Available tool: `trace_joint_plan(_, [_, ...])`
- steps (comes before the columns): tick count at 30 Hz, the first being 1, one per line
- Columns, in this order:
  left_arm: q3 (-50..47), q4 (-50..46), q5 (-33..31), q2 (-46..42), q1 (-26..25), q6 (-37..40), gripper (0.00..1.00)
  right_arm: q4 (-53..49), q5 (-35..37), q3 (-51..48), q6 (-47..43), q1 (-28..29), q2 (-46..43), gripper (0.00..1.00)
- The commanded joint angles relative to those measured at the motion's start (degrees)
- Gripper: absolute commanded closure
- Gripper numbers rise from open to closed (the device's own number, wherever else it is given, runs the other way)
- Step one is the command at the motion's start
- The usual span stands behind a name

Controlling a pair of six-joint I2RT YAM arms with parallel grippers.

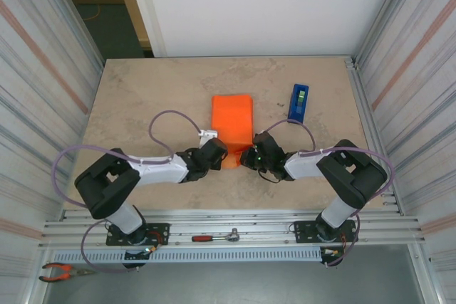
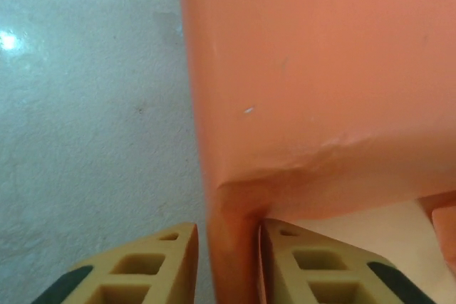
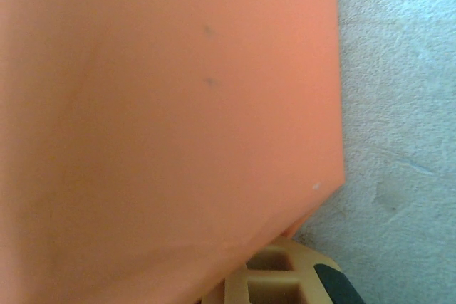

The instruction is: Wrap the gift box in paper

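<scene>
The paper lies folded on the counter, long axis near-to-far, just far of both jaws. The left jaws are closing on a fold at its near-left corner. The right jaws are pressed together at the near-right corner; any grip is hidden.

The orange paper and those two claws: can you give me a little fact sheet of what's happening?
Paper: orange, folded over, mid-table
Gift box: under the paper, pale bit showing
Left gripper: closing on a paper fold
Right gripper: shut at the paper's near edge
Tape dispenser: blue, right of the paper, apart
</scene>
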Motion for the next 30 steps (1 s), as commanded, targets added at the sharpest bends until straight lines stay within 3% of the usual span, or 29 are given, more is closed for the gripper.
trace_joint_plan(1, [1.85,0.92,-0.89,1.55,0.03,0.27,0.96,-4.84,-0.40,-0.24,0.31,1.14,2.54,1.00])
trace_joint_plan(3, [2.03,0.55,-1.42,2.10,0.01,-0.20,0.97,-4.88,-0.47,-0.26,0.30,1.21,2.58,1.00])
trace_joint_plan(5, [2.14,0.09,-1.89,2.14,-0.20,-0.30,0.89,-5.05,-0.42,-0.27,0.30,1.18,2.49,1.00])
trace_joint_plan(7, [2.09,-0.22,-1.67,1.94,-0.32,-0.07,1.00,-5.18,-0.40,-0.19,0.22,1.19,2.43,1.00])
trace_joint_plan(9, [1.75,-0.30,-1.37,0.94,-0.27,0.11,1.00,-5.30,-0.44,-0.13,0.20,1.14,2.51,1.00])
trace_joint_plan(10, [1.38,-0.23,-0.97,-0.19,-0.27,0.49,0.96,-5.29,-0.48,-0.11,0.12,1.15,2.44,1.00])
trace_joint_plan(12, [0.38,0.44,-0.22,-2.64,-0.24,0.62,0.68,-5.61,-0.48,0.04,0.04,1.20,2.55,1.00])
trace_joint_plan(13, [0.16,-0.07,-0.10,-4.10,-0.26,0.37,0.58,-5.68,-0.49,0.09,-0.06,1.22,2.58,1.00])
trace_joint_plan(17, [-2.89,-0.22,0.23,-10.90,-0.11,-1.35,0.47,-6.29,-0.51,0.42,-0.32,1.17,2.37,1.00])
trace_joint_plan(23, [-8.26,-1.62,2.40,-19.46,3.20,-5.70,0.50,-7.01,-0.40,0.43,-0.58,1.16,2.22,1.00])
trace_joint_plan(30, [-12.18,-0.68,12.11,-21.66,10.98,-7.96,0.87,-7.54,-0.40,0.43,-0.93,1.15,2.32,1.00])
